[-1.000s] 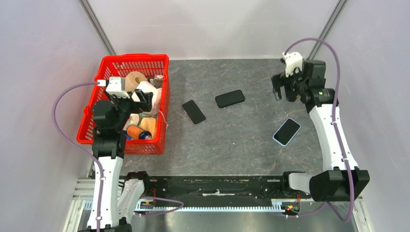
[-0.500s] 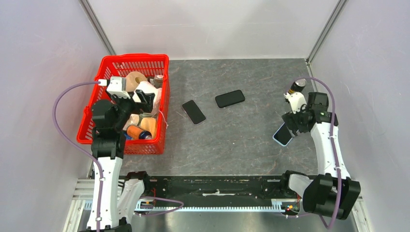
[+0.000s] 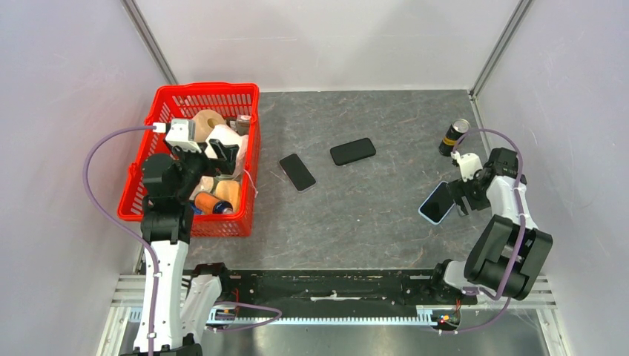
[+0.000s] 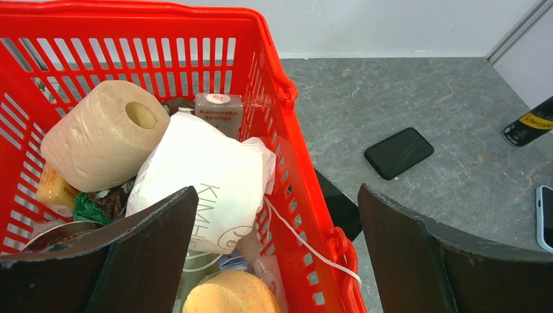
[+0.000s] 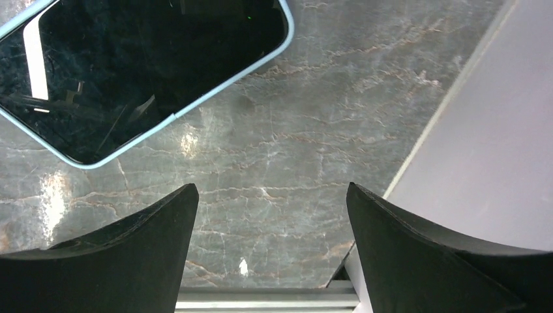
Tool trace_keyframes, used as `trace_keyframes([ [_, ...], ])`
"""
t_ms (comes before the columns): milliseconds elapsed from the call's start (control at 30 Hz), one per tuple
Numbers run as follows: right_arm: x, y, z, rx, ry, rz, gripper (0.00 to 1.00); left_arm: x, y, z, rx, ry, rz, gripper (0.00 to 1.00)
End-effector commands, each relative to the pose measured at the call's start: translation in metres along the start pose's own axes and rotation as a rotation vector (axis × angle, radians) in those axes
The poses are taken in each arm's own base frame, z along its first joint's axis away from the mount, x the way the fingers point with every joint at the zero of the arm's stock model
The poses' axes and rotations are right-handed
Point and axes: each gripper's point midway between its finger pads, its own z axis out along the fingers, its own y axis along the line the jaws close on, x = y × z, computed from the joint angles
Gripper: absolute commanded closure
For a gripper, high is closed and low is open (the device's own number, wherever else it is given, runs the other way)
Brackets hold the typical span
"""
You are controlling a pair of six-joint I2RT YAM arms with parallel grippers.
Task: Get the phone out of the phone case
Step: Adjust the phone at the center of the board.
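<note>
A phone in a light blue case (image 3: 438, 202) lies face up on the grey table at the right, and fills the top left of the right wrist view (image 5: 140, 72). My right gripper (image 3: 467, 199) is open and empty, low over the table just right of that phone. My left gripper (image 3: 226, 152) is open and empty above the red basket (image 3: 166, 96). A bare black phone (image 3: 297, 171) and a black case or phone (image 3: 353, 151) lie mid-table. The black one also shows in the left wrist view (image 4: 399, 152).
The red basket (image 4: 274, 85) holds a paper roll (image 4: 98, 134), a white bag (image 4: 202, 179), a sponge box and other items. A dark can (image 3: 452, 136) stands near the right wall, which is close to my right arm.
My right arm has swung from the back right down toward the near right, ending low beside the blue-cased phone; this uncovered the can. The left arm has not moved.
</note>
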Motion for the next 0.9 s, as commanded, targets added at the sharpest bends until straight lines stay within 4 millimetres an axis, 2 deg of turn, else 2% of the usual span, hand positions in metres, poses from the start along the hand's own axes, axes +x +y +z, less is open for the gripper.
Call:
trace_keyframes([
  [0, -0.012, -0.005, 0.014, 0.005, -0.056, -0.010, 0.09, -0.006, -0.003, 0.000, 0.023, -0.029, 0.016, 0.01],
  [100, -0.017, 0.002, 0.010, -0.027, -0.088, 0.007, 0.09, -0.005, -0.002, 0.001, 0.019, -0.025, 0.017, 0.01],
  [233, -0.028, 0.014, -0.009, -0.077, -0.147, 0.034, 0.08, -0.003, -0.001, 0.004, 0.016, -0.019, 0.014, 0.01],
  [333, -0.028, 0.020, -0.012, -0.102, -0.148, 0.039, 0.08, -0.003, -0.001, 0.004, 0.017, -0.018, 0.011, 0.01],
  [600, -0.009, 0.009, 0.018, -0.044, -0.063, -0.005, 0.09, -0.002, -0.001, 0.004, 0.019, -0.016, 0.007, 0.01],
  [733, -0.007, 0.002, 0.035, -0.039, -0.036, -0.019, 0.09, -0.002, -0.002, 0.004, 0.022, -0.015, 0.005, 0.01],
  [867, -0.015, -0.003, 0.050, -0.057, -0.037, -0.008, 0.09, -0.001, -0.001, 0.005, 0.019, -0.013, 0.004, 0.01],
])
